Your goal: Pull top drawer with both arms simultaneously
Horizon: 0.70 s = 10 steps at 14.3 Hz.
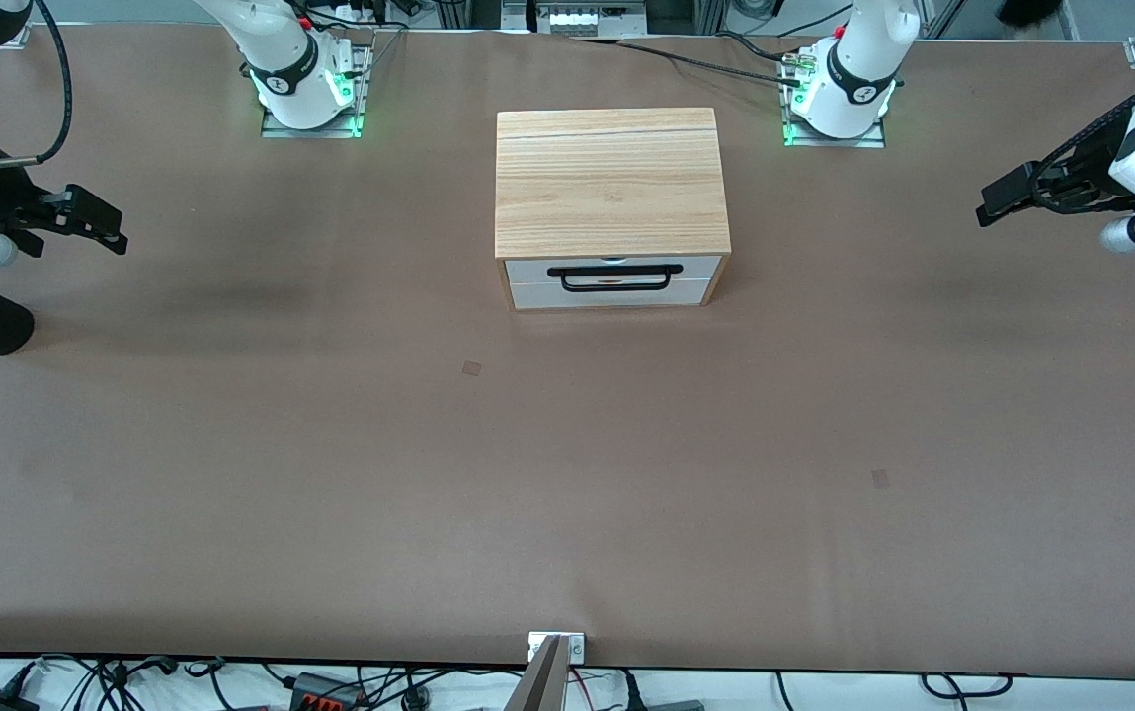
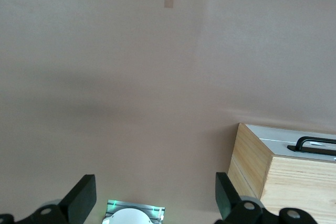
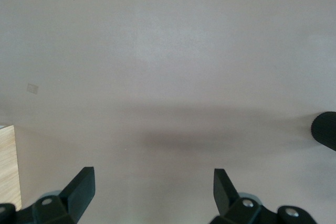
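Both arms parked wide from where I'm watching. Left gripper (image 1: 990, 211) hangs in the air over the bare mat at the left arm's end of the table, fingers pointing almost straight down at the mat. Right gripper (image 1: 115, 229) mirrors it over the right arm's end, also pointing straight down. Neither is anywhere near the cabinet; both well apart from it.

Left wrist view: the gripper (image 2: 152, 195) has its fingers (image 2: 81, 196) spread wide, nothing between them, just mat below and the arm's own base plate with green light. The cabinet corner shows off to one side.

Right wrist view: same story, the gripper (image 3: 152, 188) has its fingers (image 3: 80, 186) spread wide and empty, over bare mat, with a sliver of the wood cabinet at the frame edge.

Wooden cabinet (image 1: 611, 178) sits mid-table between the two arm bases, a bit nearer the front camera than the bases. Light wood top, drawer fronts facing the front camera.

Top drawer (image 1: 616, 267) looks fully closed: white front flush with the cabinet frame, no wood sides showing. Long black bar handle (image 1: 611, 273) runs across the middle of the front; untouched. The lower drawer front (image 1: 607, 293) is right under it, also flush.

Brown table mat (image 1: 567, 474) has two small square marks on it.
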### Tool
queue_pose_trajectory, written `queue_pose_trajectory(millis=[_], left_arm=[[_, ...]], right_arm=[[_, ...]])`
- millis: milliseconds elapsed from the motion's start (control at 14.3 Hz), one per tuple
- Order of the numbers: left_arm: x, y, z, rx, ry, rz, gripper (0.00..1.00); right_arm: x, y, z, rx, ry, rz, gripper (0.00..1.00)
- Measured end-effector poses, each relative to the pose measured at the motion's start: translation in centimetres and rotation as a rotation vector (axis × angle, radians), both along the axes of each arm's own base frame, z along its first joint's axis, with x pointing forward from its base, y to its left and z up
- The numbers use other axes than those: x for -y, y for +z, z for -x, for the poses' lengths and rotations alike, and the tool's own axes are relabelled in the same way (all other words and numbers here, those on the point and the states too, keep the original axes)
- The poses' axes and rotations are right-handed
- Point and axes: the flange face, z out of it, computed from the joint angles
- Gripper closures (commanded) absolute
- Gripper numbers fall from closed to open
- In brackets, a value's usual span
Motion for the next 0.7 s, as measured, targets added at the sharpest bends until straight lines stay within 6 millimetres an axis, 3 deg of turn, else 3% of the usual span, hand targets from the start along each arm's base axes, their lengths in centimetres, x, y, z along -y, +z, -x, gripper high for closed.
queue_pose_trajectory(millis=[419,699], left_arm=[[-0.4,-0.2,0.1,-0.014,0.008,0.0,0.0],[-0.4,-2.1,-0.9,-0.054,0.02,0.06,0.0]], right_arm=[[0.0,0.0,0.0,0.0,0.0,0.0,0.0],[0.0,0.0,0.0,0.0,0.0,0.0,0.0]])
